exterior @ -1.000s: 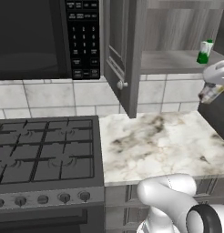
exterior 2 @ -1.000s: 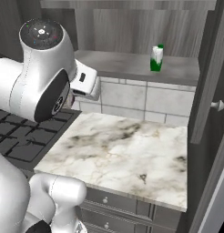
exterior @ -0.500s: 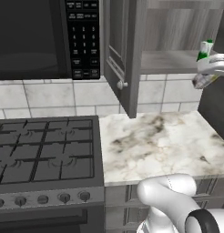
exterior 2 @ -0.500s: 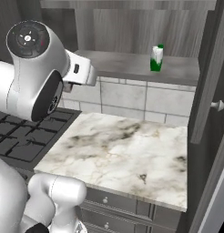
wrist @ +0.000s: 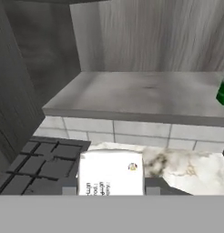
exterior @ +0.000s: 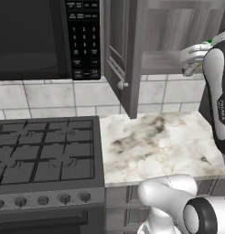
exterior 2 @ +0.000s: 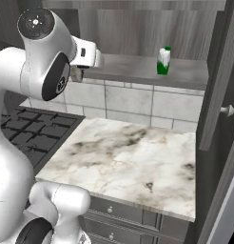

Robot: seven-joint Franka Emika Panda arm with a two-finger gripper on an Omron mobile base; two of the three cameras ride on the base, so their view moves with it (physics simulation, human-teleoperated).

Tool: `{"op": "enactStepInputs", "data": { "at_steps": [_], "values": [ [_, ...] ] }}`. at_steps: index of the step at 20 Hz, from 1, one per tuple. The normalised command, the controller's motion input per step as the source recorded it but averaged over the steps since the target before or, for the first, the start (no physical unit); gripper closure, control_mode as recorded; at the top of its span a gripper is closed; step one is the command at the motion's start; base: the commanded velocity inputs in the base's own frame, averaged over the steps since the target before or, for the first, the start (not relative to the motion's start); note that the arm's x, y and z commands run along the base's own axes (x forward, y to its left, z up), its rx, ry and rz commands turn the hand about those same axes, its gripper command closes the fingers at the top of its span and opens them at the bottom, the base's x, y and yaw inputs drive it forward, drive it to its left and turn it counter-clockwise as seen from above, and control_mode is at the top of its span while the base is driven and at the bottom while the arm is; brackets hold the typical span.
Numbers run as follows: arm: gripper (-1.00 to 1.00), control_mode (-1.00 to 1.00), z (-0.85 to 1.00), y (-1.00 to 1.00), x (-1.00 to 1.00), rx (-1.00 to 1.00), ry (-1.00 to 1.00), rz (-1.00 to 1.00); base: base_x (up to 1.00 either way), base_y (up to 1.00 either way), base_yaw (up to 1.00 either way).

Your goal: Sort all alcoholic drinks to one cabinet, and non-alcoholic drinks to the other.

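Note:
My gripper point(wrist: 111, 186) is shut on a beer bottle point(wrist: 111, 175), whose white label with small print fills the gap between the fingertips. In the right base view the bottle point(exterior 2: 77, 74) shows as a brownish piece under the hand, at the left front edge of the open cabinet's shelf point(exterior 2: 138, 71). From the left base camera the gripper point(exterior: 190, 64) is at shelf height on the far right. The shelf point(wrist: 132, 95) lies just ahead and slightly above the held bottle. A small green-and-white container point(exterior 2: 162, 61) stands upright on the shelf's right part, seen again as the container point(wrist: 223, 92).
The cabinet's left door point(exterior: 123, 55) swings out over the marble counter point(exterior: 155, 141); the right door point(exterior 2: 219, 95) with its knob stands open too. A gas stove point(exterior: 45, 151) lies left of the counter, under a microwave point(exterior: 32, 36). Tiled wall runs below the shelf.
The arm has raised the gripper with the bottle from below shelf level up to the shelf's front edge and swung it toward the cabinet opening. The green-and-white container stayed put.

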Motion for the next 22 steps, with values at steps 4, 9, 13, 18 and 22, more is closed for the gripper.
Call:
{"op": "enactStepInputs", "data": {
  "at_steps": [4, 9, 13, 18, 22],
  "values": [
    [1.00, -1.00, 0.00, 0.00, 0.66, -0.04, 0.00, 0.00, 0.00, 0.00, 0.00],
    [1.00, -1.00, -0.02, 0.00, 0.65, 0.00, 0.00, 0.00, 0.00, 0.00, 0.00],
    [1.00, -1.00, -0.04, 0.00, 0.67, 0.00, 0.00, 0.00, 0.00, 0.00, 0.00],
    [1.00, -1.00, -0.15, 0.00, 0.64, 0.00, 0.00, 0.00, 0.00, 0.00, 0.00],
    [1.00, -1.00, -0.26, 0.00, 0.56, 0.00, 0.00, 0.00, 0.00, 0.00, 0.00]
  ]
}}
